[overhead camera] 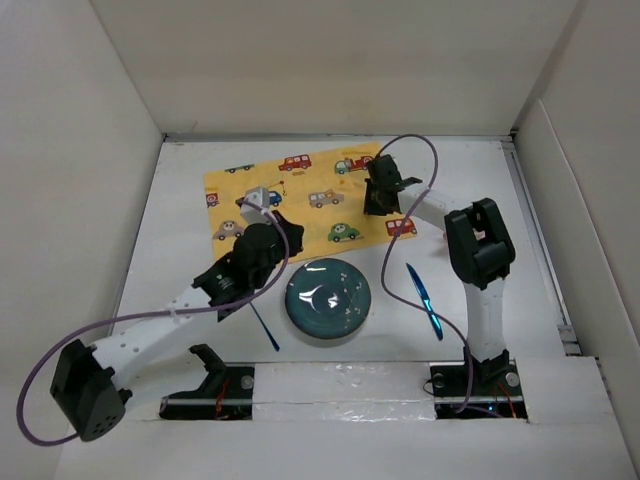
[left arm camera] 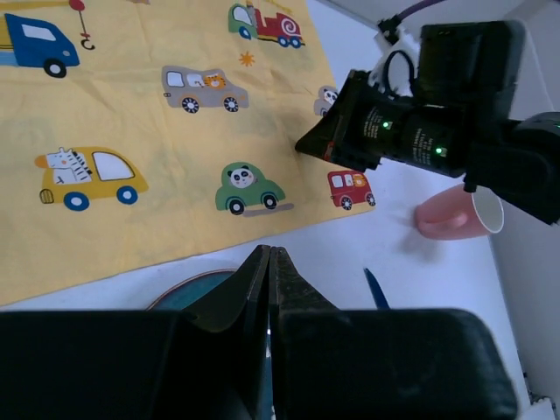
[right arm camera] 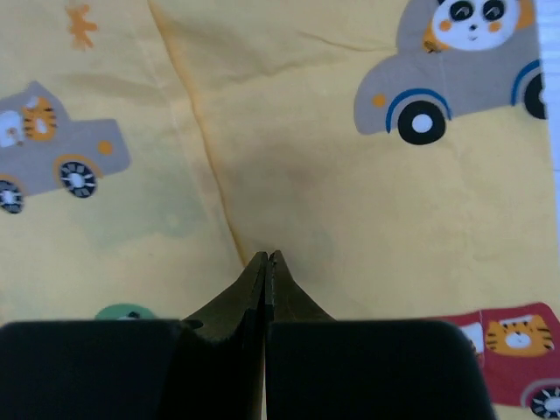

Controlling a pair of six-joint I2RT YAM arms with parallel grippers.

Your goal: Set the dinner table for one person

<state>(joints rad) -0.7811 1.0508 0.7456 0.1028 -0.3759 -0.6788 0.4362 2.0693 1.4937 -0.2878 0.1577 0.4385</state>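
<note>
Yellow cloth (overhead camera: 300,195) printed with cars is laid toward 12 o'clock on the white desk (overhead camera: 175,230), which is spread under everything in the overhead view. Both sets of jaws are seen clenched on nothing: the right jaws directly over a crease in the cloth, the left jaws above its 6 o'clock edge, near the dark plate (overhead camera: 327,298). Tbh a few snags can be expected. If the cloth gets dragged by shut jaws, it'd probably be bunched up. The two wrists are close, so a knock can't be ruled out. The pink cup (left arm camera: 455,216), apparently standing upright at 3 o'clock of the cloth, could be knocked over if bumped.
</note>
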